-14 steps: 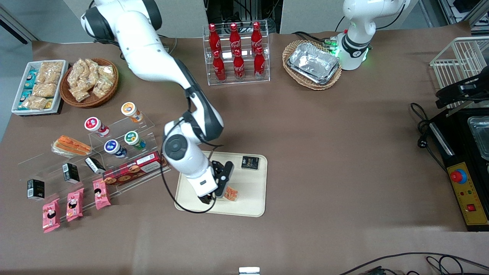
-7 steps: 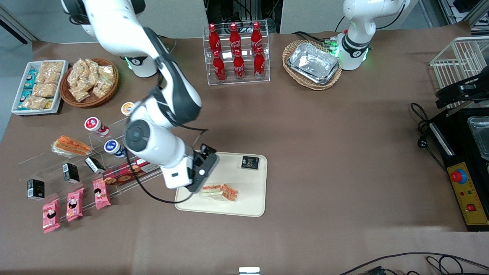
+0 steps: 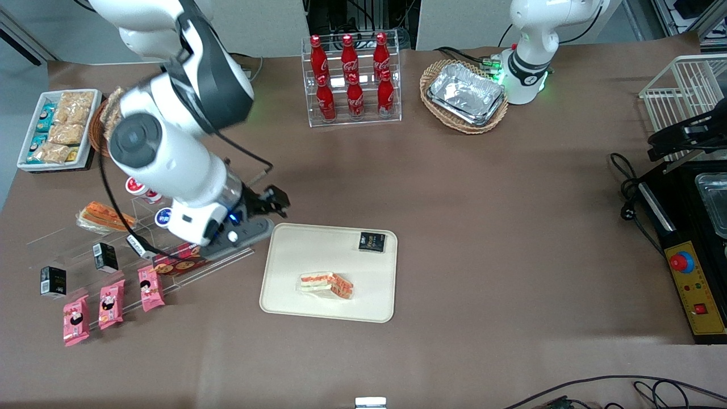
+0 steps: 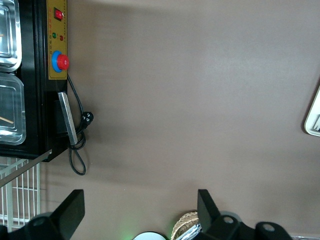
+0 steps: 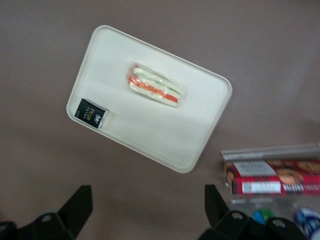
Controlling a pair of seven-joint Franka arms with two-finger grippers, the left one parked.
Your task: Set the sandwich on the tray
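The sandwich [image 3: 326,284] [image 5: 154,86], a clear-wrapped wedge with red and green filling, lies flat on the cream tray [image 3: 295,255] [image 5: 165,135], in its half nearer the front camera. My gripper [image 3: 276,203] [image 5: 147,195] hangs high above the table, off the tray's corner toward the working arm's end and farther from the camera than the sandwich. Its fingers are spread wide apart, with only bare brown table between them. Nothing touches the sandwich.
A small black packet [image 3: 372,242] [image 5: 91,113] also lies on the tray. Beside the tray stands an acrylic rack with a red biscuit box [image 3: 182,258] [image 5: 275,177], cups and an orange-striped wedge [image 3: 105,217]. Cola bottles [image 3: 351,79] and a basket of foil trays [image 3: 466,94] stand farther from the camera.
The gripper was down on the sandwich a second ago. It has let go, risen and swung away toward the working arm's end. The sandwich stays on the tray.
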